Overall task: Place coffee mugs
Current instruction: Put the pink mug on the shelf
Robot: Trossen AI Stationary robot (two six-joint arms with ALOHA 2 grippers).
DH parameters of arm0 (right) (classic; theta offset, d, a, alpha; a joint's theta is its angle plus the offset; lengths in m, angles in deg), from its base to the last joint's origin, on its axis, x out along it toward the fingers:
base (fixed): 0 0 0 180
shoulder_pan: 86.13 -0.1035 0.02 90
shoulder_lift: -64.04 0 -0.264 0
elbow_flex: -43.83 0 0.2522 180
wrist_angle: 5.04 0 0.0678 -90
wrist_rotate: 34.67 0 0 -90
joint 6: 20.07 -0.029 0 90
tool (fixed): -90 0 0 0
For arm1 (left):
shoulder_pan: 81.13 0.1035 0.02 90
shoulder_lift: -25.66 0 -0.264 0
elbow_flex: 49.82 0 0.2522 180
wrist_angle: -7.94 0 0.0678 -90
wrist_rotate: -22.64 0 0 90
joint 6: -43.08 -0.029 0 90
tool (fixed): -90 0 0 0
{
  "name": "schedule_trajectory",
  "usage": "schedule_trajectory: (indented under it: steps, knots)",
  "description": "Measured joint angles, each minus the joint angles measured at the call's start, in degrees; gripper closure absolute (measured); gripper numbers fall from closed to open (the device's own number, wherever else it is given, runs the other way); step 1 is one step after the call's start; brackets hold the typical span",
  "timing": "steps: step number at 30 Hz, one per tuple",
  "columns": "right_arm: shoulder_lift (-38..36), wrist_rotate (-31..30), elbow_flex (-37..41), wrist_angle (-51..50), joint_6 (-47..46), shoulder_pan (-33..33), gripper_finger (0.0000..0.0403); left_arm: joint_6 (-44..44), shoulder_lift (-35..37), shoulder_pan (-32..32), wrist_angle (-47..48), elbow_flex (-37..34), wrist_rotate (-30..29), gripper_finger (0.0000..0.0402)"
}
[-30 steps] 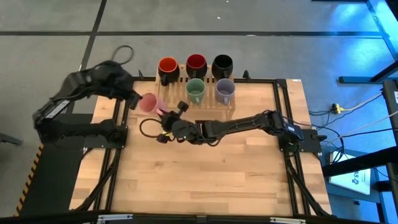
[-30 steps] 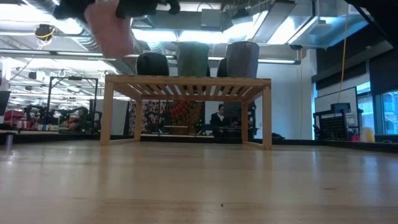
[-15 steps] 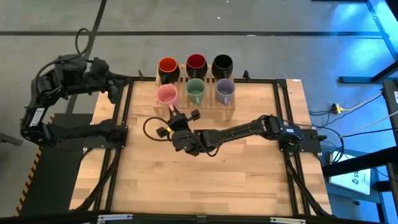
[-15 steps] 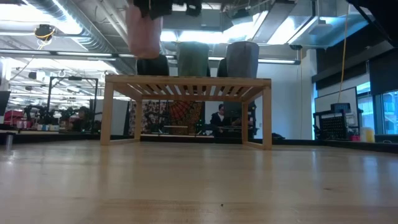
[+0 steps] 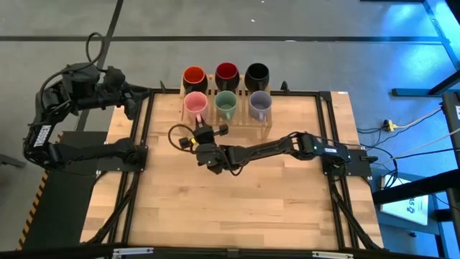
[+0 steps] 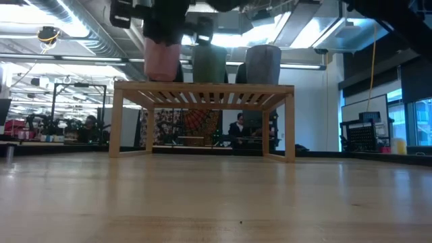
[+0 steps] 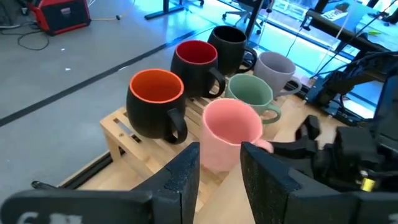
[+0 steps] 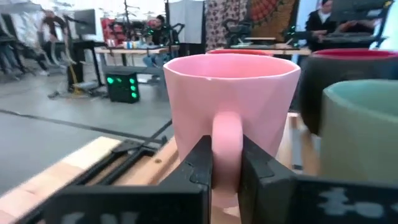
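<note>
Right gripper: where its two fingers meet, they clamp the pink mug's handle.
Pink mug: on the wooden rack, front row, at 9 o'clock from the green mug.
Lavender mug: at 3 o'clock from the green one.
Orange mug, red mug, black mug: back row.
Left gripper: fingers parted, empty, off the table, at 9 o'clock from the rack.

A slatted wooden rack stands on the wooden table.
</note>
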Motion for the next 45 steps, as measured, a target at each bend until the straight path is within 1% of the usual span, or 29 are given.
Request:
schedule_trajectory:
  steps: [2, 5, 15, 19, 22, 28, 34, 37, 41, 43, 45]
  knots:
    - [0.7, 1.1, -0.1, 0.8, -0.3, 0.5, 0.0383, 0.0, 0.0, 0.0, 0.0, 0.0, 0.0, 0.0291]
    - [1.4, 0.5, 0.0, 1.1, -0.4, 1.0, 0.0383, 0.0, 0.0, 0.0, 0.0, 0.0, 0.1, 0.0291]
    - [1.3, 3.0, 0.0, 1.7, -0.2, 3.2, 0.0383, 0.0, 0.0, 0.0, 0.0, 0.0, 0.0, 0.0291]
    - [1.3, 3.0, 0.0, 0.8, -0.1, 3.6, 0.0383, 0.0, 0.0, 0.0, 0.0, 0.0, 0.0, 0.0291]
    - [1.3, 4.3, 0.0, -1.3, -1.7, 3.6, 0.0383, 0.0, 0.0, 0.0, 0.0, 0.0, 0.0, 0.0291]
    - [1.3, 5.8, 0.0, -1.8, -2.1, 3.9, 0.0365, 0.0, 0.0, 0.0, 0.0, 0.0, 0.0, 0.0291]
    - [1.3, 8.4, 0.0, -1.9, -2.3, 4.0, 0.0361, 0.0, 0.0, 0.0, 0.0, 0.0, 0.0, 0.0291]
    - [1.2, 9.0, -0.1, -3.6, -4.5, 4.3, 0.0359, 0.0, -0.1, 0.0, 0.0, 0.0, 0.0, 0.0291]
    - [1.1, 9.6, -0.1, -4.0, -5.1, 4.6, 0.0357, 0.0, -0.1, 0.0, 0.0, -0.1, 0.0, 0.0291]
    - [1.1, 9.9, -0.1, -4.1, -5.2, 4.7, 0.0350, 0.0, -0.1, 0.0, 0.0, -0.1, 0.0, 0.0291]
    - [1.1, 10.0, -0.1, -4.4, -5.3, 4.6, 0.0334, 0.0, -0.1, 0.0, 0.0, -0.1, 0.0, 0.0291]
